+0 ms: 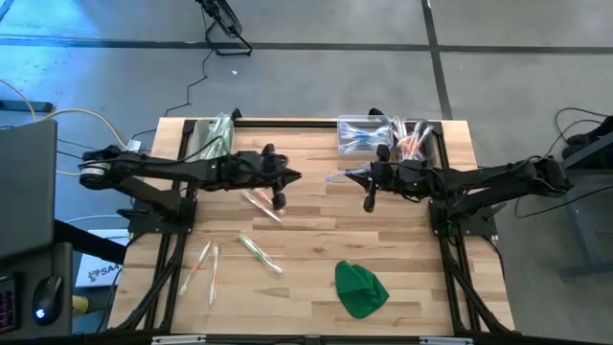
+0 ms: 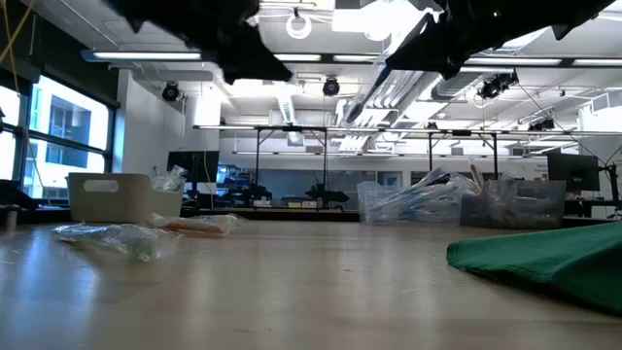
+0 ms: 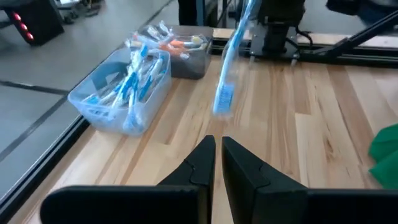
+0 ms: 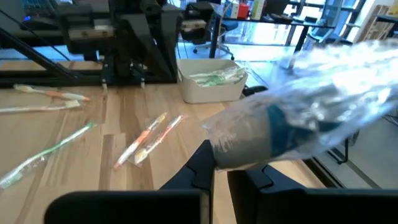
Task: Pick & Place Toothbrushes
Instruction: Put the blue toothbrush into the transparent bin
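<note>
My right gripper [image 1: 369, 201] hovers over the table's middle right, shut on a blue-accented toothbrush in a clear wrapper [image 4: 292, 118]. The left wrist view shows that toothbrush [image 3: 227, 68] slanting in the air. My left gripper [image 1: 280, 199] [image 3: 217, 155] hovers over the table's middle, shut and empty. Beside it two orange toothbrushes lie flat on the table. A green one [image 1: 259, 254] and two orange ones [image 1: 203, 268] lie flat nearer the near edge. My right gripper pinches the wrapped blue toothbrush between its two fingers at a wrapped part with a blue accent [image 4: 249, 146]. The rest of the toothbrush sticks out past the fingers. It is lifted clear of the table and slants downward with its blue end [image 3: 222, 99] lowest.
A white bin with green toothbrushes [image 1: 211, 139] stands at the far left. A clear bin of blue toothbrushes [image 1: 362, 134] and a darker bin with orange ones [image 1: 414, 139] stand at the far right. A green cloth lump [image 1: 360, 287] lies near the near edge, right of centre.
</note>
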`<state>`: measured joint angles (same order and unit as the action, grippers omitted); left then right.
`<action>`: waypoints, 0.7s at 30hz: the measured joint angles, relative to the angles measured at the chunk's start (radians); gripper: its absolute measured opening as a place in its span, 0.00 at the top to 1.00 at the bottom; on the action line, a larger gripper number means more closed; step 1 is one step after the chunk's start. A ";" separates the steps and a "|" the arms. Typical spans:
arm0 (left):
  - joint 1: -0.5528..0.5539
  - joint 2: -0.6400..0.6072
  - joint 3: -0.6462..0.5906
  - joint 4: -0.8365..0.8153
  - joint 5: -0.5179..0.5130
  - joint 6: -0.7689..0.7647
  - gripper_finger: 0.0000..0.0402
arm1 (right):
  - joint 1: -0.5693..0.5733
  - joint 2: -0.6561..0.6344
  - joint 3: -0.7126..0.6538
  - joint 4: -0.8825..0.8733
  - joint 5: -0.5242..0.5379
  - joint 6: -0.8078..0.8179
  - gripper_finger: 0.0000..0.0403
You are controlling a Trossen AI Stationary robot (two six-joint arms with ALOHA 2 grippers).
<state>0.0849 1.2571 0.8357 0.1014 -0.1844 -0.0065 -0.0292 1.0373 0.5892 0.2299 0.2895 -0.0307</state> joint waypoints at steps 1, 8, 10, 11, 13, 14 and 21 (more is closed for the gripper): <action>0.000 -0.031 -0.037 0.017 0.000 -0.002 0.95 | 0.000 0.000 0.000 -0.005 0.000 0.000 0.96; 0.000 -0.280 -0.260 0.113 0.018 0.001 0.95 | -0.003 -0.018 0.000 -0.017 0.060 0.000 0.96; 0.000 -0.352 -0.307 0.113 0.020 0.002 0.95 | -0.013 -0.034 0.000 -0.020 0.060 0.001 0.96; 0.000 -0.385 -0.326 0.109 0.020 0.002 0.95 | -0.020 -0.042 0.000 -0.027 0.060 0.003 0.96; 0.000 -0.451 -0.365 0.108 0.021 0.002 0.95 | -0.040 -0.059 0.000 -0.036 0.060 0.008 0.96; 0.000 -0.481 -0.382 0.106 0.021 0.002 0.95 | -0.051 -0.067 0.000 -0.048 0.060 0.012 0.96; 0.000 -0.626 -0.464 0.104 0.077 0.000 0.95 | -0.175 -0.093 0.001 -0.112 0.060 0.096 0.96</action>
<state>0.0849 0.6307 0.3720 0.2056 -0.1072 -0.0060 -0.2045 0.9445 0.5900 0.1178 0.3497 0.0650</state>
